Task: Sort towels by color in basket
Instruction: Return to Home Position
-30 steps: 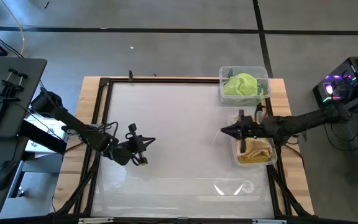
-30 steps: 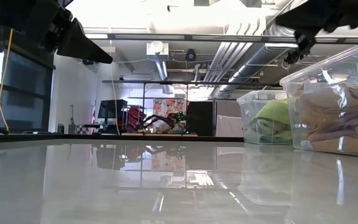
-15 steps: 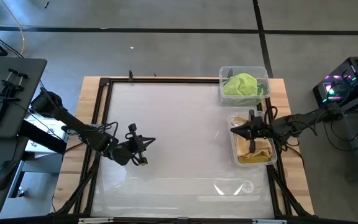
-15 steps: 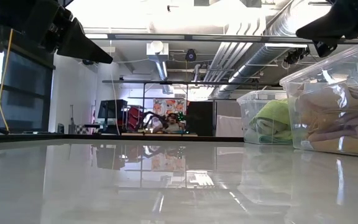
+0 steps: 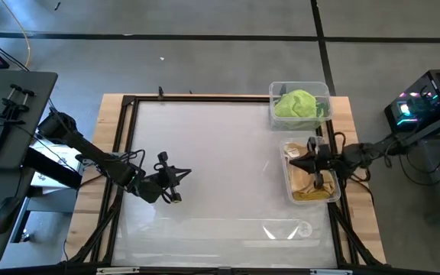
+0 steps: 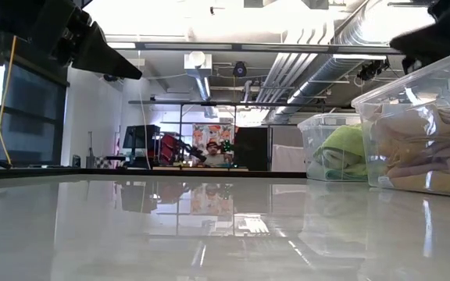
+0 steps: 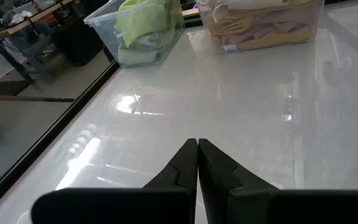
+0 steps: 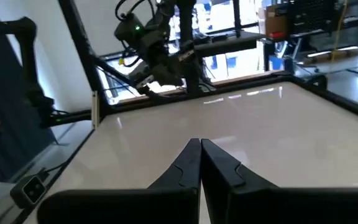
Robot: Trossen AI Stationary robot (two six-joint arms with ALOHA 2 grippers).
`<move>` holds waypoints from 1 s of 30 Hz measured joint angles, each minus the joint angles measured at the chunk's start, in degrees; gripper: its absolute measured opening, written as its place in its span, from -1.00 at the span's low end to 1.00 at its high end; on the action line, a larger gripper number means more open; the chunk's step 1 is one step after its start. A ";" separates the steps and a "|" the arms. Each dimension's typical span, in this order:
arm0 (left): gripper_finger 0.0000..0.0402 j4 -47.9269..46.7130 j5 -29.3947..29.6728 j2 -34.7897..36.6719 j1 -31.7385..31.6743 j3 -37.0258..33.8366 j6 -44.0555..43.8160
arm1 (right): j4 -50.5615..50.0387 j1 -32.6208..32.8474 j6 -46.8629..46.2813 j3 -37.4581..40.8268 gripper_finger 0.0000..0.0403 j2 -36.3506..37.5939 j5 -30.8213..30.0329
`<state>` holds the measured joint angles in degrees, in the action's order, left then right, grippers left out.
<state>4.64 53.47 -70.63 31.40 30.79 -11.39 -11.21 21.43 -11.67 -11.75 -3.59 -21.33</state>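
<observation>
Towels (image 5: 296,103) fill two right-edge bins (image 5: 275,90); right gripper (image 5: 292,161) above one, left gripper (image 5: 187,173) mid-table.

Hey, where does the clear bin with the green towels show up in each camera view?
High view: the green-towel bin sits upper right, at the table corner.
Low view: right of centre, behind the yellow-towel bin.
Left wrist view: at the table's far edge.
Right wrist view: not in it.
Shared landmark: the yellow-towel bin beside it.

Finished matte black throughout: left arm (image 5: 90,156) and right arm (image 5: 376,145), slender and jointed, with thin black cables looped just behind each wrist. Fitted at left gripper (image 7: 197,144) and right gripper (image 8: 200,144) with smooth dark fingers tapering to narrow wedge tips.
</observation>
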 joint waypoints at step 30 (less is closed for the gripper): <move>-1.00 -16.40 -2.04 20.26 -2.43 -1.44 -5.84 | 12.23 -19.87 3.60 11.20 -1.00 3.21 20.83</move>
<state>-11.76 51.43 -50.37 28.97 29.34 -17.24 1.02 1.56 -8.07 -0.56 -0.38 -0.49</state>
